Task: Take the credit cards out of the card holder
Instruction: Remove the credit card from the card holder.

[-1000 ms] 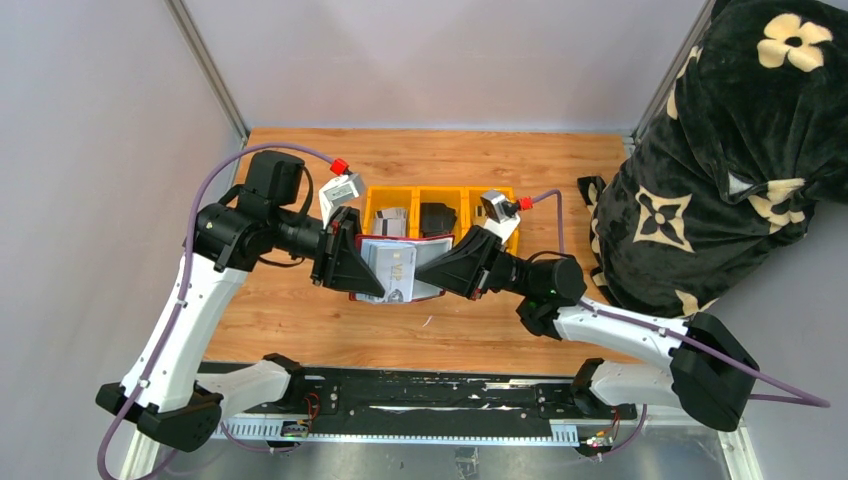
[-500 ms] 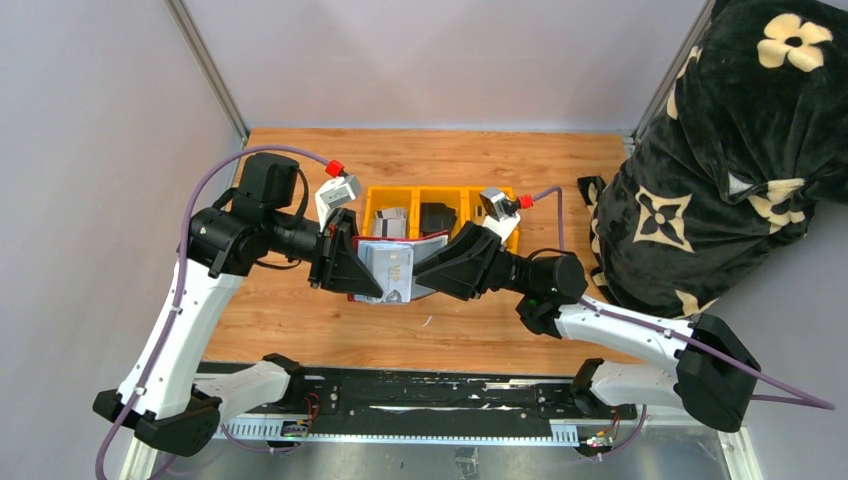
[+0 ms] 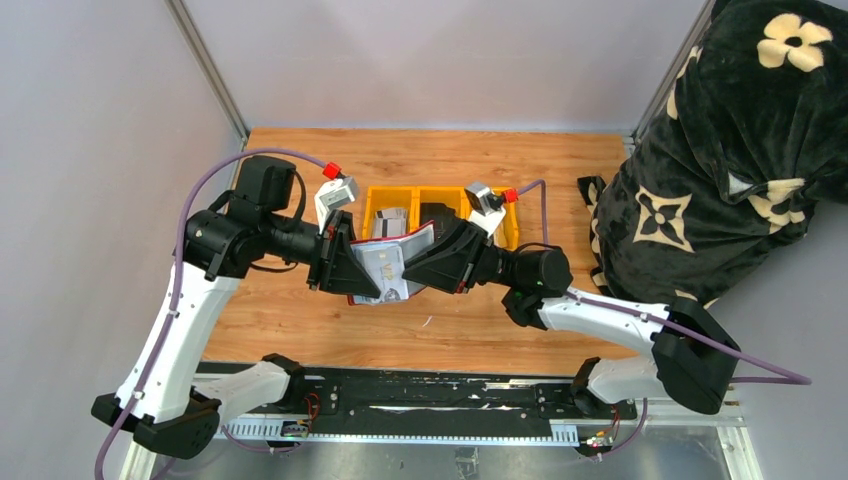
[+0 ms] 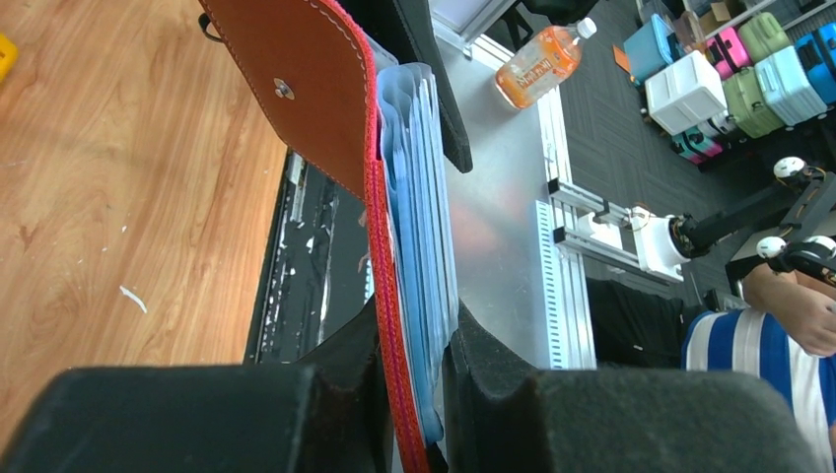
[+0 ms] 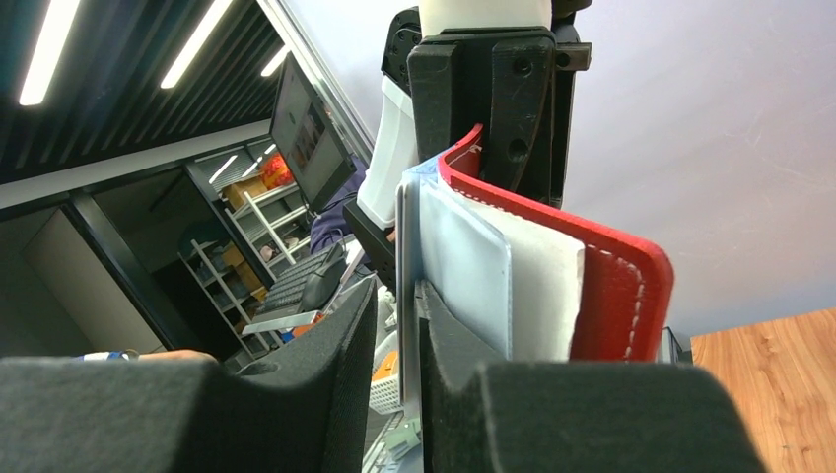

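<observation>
Card holder (image 4: pixel 306 89) is up in the air over the worktop (image 3: pixel 300 320), left gripper (image 4: pixel 409 335) clamped on its red edge and sleeves, right gripper (image 5: pixel 394 286) closing on the pale sleeves at the other side

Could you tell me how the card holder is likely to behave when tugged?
The card holder is probably floppy: it bends away above the left gripper. Its clear sleeves fan apart, so they likely flex and slip.

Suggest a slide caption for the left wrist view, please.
Left hand clamps the red card holder edge-on, plastic sleeves showing.
</observation>
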`<state>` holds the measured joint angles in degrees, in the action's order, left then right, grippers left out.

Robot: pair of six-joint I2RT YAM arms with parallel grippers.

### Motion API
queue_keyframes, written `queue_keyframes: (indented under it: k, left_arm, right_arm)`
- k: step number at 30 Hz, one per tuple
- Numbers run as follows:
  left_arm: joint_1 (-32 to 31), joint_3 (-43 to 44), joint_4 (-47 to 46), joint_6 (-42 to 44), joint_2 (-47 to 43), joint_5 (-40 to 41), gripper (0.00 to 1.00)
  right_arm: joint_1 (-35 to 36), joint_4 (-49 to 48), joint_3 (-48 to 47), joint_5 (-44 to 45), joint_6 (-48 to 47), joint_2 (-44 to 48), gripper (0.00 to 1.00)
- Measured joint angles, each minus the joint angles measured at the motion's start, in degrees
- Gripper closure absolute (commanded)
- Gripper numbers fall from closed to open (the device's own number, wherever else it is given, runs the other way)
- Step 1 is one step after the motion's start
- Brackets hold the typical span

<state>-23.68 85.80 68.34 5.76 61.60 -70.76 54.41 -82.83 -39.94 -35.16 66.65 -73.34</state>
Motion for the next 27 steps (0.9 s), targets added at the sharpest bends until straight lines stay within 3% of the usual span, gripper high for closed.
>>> queue_keyframes:
  k: [3, 4, 22, 23, 25, 27]
  left_arm:
    - [-0.02, 0.02, 0.35, 0.02, 0.00, 0.31, 0.83]
    - [-0.02, 0.00, 0.44, 0.02, 0.00, 0.22, 0.83]
    - [-0.07, -0.42, -0.15, 0.22, -0.61, 1.31, 0.80]
    - [-0.07, -0.42, -0.15, 0.22, -0.70, 1.36, 0.80]
    - [-0.07, -0.42, -0.17, 0.22, -0.72, 1.38, 0.81]
    - [-0.07, -0.42, -0.20, 0.20, -0.72, 1.55, 0.81]
  right_arm:
    - [0.04, -0.39, 0.00, 0.04, 0.04, -0.39, 0.98]
    - [0.07, -0.28, 0.00, 0.09, 0.07, -0.46, 1.00]
    - [-2.23, -0.76, 6.95, 3.96, 4.11, 2.82, 1.00]
    - [-2.34, -0.07, 7.02, 3.98, 4.11, 3.15, 0.99]
    - [-2.34, 0.83, 7.02, 3.87, 4.04, 3.61, 0.75]
    - [-2.29, 2.19, 6.69, 3.41, 3.54, 4.13, 0.64]
